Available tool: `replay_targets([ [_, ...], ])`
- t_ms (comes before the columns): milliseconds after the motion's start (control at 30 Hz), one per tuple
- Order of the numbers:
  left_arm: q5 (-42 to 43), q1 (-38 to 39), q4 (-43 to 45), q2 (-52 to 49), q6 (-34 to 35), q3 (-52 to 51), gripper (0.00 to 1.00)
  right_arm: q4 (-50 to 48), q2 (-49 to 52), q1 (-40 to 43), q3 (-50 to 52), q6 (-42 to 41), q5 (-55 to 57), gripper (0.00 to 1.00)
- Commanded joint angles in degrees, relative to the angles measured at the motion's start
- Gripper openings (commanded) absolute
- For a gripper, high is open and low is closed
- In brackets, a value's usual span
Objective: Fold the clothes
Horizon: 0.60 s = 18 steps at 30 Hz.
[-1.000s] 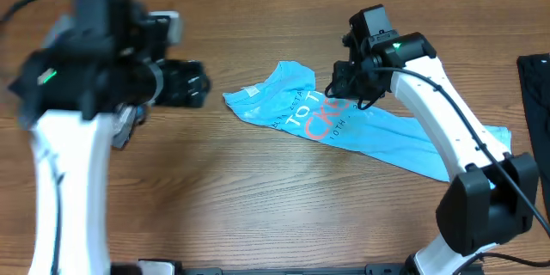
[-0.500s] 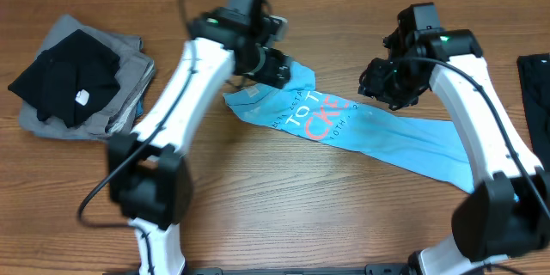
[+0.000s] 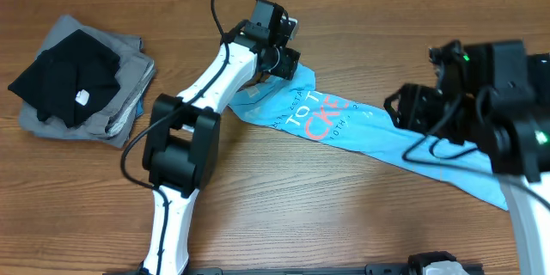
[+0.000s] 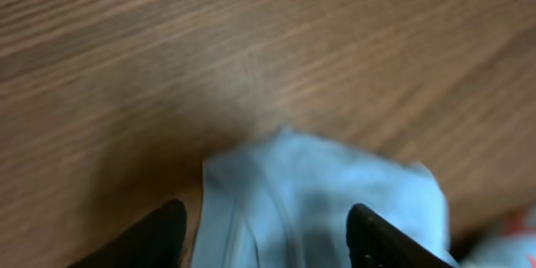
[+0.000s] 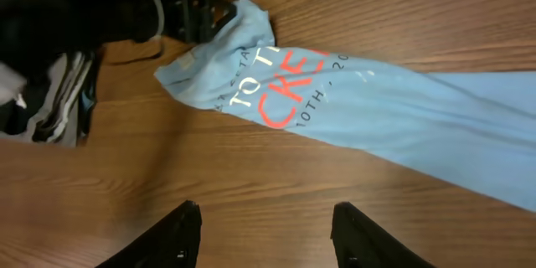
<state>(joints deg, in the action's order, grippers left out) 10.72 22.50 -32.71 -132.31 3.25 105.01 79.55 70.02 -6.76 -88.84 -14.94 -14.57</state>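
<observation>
We see a wooden table [image 3: 284,215] that fills the overhead view. The two arms are the biggest things on it. The left arm [image 3: 215,77] reaches from the near edge up and across toward the middle of the far edge. The right arm [image 3: 507,129] looms blurred over the right side, close to the right edge.

Next in size is the sky-blue T-shirt [image 3: 378,133]. It lies flat on the table as a long, crumpled band, slanting from near the middle of the far edge down toward the right edge. At the far left corner sits a stack of folded clothes [image 3: 77,82], grey below and black on top, well apart from the shirt.

The left gripper [image 4: 268,247] is at the shirt's far end. In its wrist view we see its two fingers [image 4: 159,234] spread, with a pale blue corner of the cloth lying between them, not pinched. The right gripper [image 5: 268,239] hangs high above the table. Its fingers [image 5: 180,234] are parted with nothing between them.

White and orange-red lettering [image 3: 322,116] runs along the shirt near its far end. Smallest of all, a white label [image 3: 83,97] shows on the black top of the stack.
</observation>
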Motion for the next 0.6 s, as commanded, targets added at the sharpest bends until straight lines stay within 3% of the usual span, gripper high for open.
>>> replay_targets([
  [0, -0.7, 0.1, 3.0, -3.0, 0.6, -0.3, 0.62, 0.9, -1.6, 0.0, -0.4, 0.3, 0.6, 0.54],
  [133, -1.1, 0.0, 5.7, -4.7, 0.6, -0.3, 0.55, 2.5, -1.9, 0.0, -0.4, 0.3, 1.1, 0.55],
  [233, -1.3, 0.0, 6.7, -5.3, 0.6, -0.3, 0.41, 2.6, -1.7, 0.0, -0.3, -0.1, 4.3, 0.55],
  [367, -1.3, -0.2, 5.6, -5.2, 0.1, -0.3, 0.05, 1.5, -1.7, 0.1, 0.3, -1.0, 7.8, 0.57],
  [567, -2.6, -3.5, -3.3, -1.9, 0.0, 2.8, 0.04, -1.8, -1.6, 0.2, 2.8, -7.4, 17.8, 0.65],
])
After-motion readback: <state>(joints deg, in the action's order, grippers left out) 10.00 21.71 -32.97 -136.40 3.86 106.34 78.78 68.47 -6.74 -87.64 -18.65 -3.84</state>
